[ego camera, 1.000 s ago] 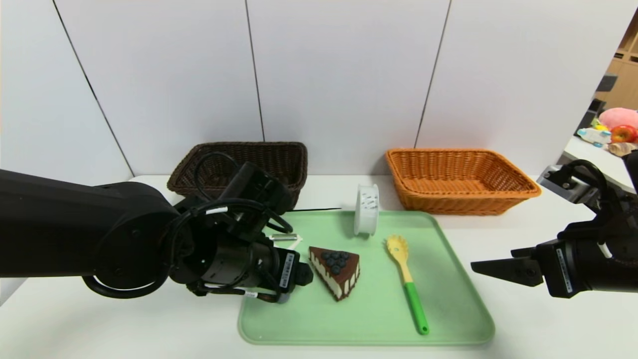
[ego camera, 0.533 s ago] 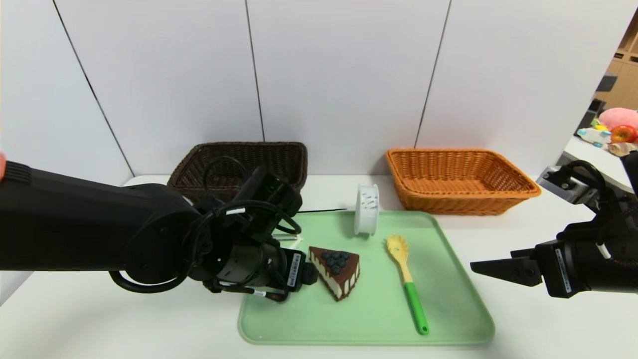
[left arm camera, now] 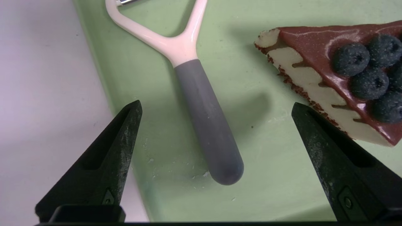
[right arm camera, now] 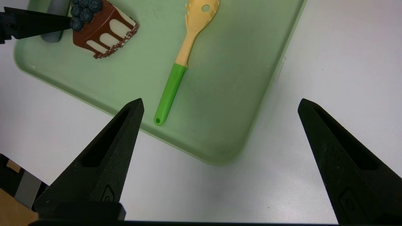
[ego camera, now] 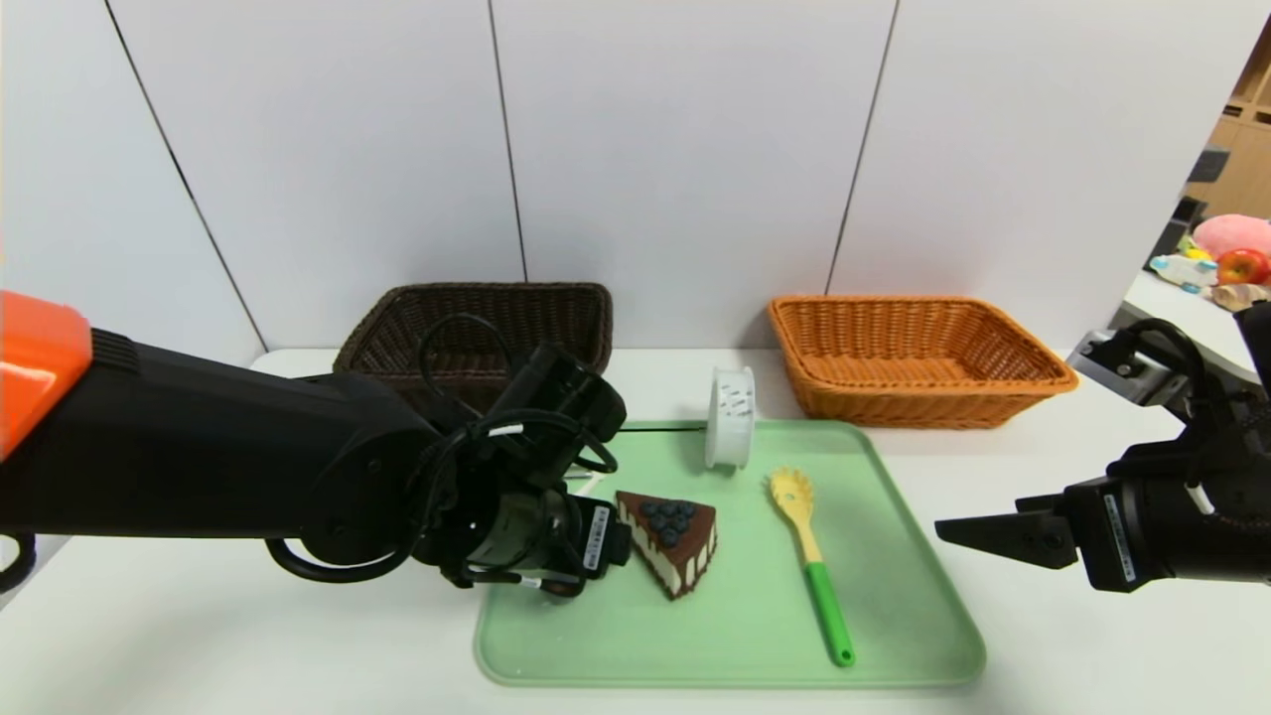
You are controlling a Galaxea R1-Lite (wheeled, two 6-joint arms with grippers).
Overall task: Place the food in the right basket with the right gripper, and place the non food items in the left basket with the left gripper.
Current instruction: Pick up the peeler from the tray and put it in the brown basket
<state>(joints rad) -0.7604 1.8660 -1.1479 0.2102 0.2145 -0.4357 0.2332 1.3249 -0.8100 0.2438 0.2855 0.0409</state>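
Chocolate-topped cake slice with dark blueberries (ego camera: 667,536) rests on the pale green tray (ego camera: 735,636) in the head view, left of the yellow spatula with a green handle (ego camera: 814,571). A white round object (ego camera: 731,417) stands near the tray's far edge. Behind are the dark brown woven basket (ego camera: 477,328), on the left, and the orange-brown woven basket (ego camera: 918,357), on the right.

In the left wrist view, the left gripper (left arm camera: 216,105) is spread wide, holding nothing, above the white peeler with a grey handle (left arm camera: 210,122).

In the right wrist view, the right gripper (right arm camera: 221,100) is parked, released and empty, beside the tray's right side.
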